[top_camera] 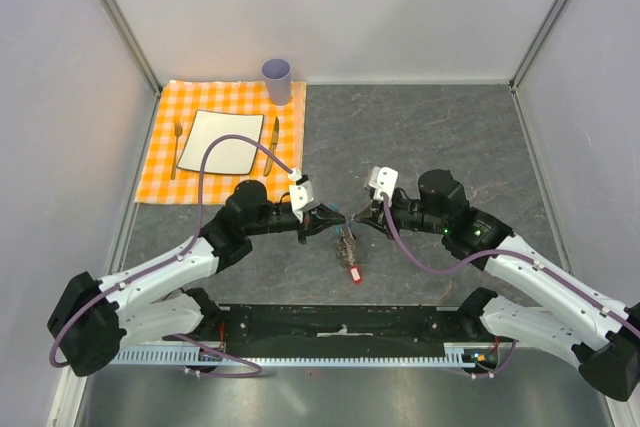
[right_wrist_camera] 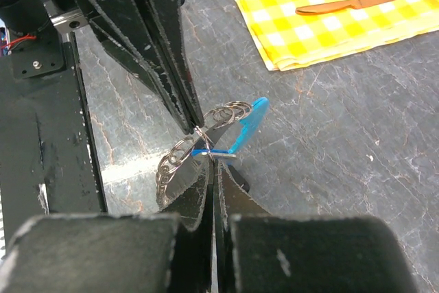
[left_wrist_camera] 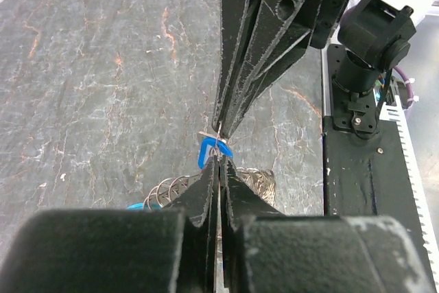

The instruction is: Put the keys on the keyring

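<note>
My two grippers meet tip to tip above the middle of the table. My left gripper (top_camera: 340, 219) is shut on a ring of the keyring (top_camera: 347, 245), a silver chain loop hanging below the tips. Its cyan clasp (right_wrist_camera: 250, 121) and chain (right_wrist_camera: 171, 162) show in the right wrist view. My right gripper (top_camera: 354, 218) is shut on a small silver key with a blue tag (right_wrist_camera: 206, 151), held against the chain at the left fingertips (right_wrist_camera: 191, 125). The blue tag (left_wrist_camera: 208, 151) also shows in the left wrist view. A red-tagged key (top_camera: 355, 274) hangs at the chain's bottom, near the table.
An orange checkered placemat (top_camera: 160, 162) lies at the back left with a white plate (top_camera: 220, 142), fork (top_camera: 177, 147) and knife (top_camera: 272, 133). A purple cup (top_camera: 277, 80) stands on its back right corner. The black arm base (top_camera: 340, 322) runs along the near edge.
</note>
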Controlling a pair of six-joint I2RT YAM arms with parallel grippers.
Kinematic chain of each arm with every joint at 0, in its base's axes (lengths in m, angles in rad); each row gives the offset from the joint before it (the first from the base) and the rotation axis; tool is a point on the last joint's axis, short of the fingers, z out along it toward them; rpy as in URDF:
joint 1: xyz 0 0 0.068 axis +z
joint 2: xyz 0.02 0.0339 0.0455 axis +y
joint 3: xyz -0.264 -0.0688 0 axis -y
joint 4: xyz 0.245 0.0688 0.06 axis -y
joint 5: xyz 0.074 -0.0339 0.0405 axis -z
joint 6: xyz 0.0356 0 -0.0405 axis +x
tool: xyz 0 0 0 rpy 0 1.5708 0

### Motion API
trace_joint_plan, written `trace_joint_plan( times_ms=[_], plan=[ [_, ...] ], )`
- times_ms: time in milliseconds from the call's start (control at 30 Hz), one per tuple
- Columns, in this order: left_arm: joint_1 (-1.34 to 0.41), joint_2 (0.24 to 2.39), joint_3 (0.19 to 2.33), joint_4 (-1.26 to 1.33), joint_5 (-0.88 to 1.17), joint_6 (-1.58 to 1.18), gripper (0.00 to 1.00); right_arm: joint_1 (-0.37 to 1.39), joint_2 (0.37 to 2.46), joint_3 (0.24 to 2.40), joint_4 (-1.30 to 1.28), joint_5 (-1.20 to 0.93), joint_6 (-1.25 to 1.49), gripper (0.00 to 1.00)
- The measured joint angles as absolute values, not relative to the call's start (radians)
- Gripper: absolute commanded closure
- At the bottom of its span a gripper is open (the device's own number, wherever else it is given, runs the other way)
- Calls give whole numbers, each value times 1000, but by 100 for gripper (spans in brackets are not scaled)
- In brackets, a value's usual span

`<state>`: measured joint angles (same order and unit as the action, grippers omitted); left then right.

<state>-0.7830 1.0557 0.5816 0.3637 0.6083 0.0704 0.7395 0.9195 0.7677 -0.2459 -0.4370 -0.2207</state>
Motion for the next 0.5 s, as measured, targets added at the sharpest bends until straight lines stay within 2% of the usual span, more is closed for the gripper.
trace_joint_plan(
  times_ms=[400, 467, 500],
  plan=[
    [-787, 968, 461, 476, 577, 58, 98, 726, 927, 765, -246, -379, -196, 100],
    [-787, 964, 455, 488, 580, 58, 98, 724, 926, 763, -248, -379, -195, 96],
    [-787, 964, 455, 493, 581, 58, 98, 723, 925, 762, -248, -382, -195, 91]
  ],
)
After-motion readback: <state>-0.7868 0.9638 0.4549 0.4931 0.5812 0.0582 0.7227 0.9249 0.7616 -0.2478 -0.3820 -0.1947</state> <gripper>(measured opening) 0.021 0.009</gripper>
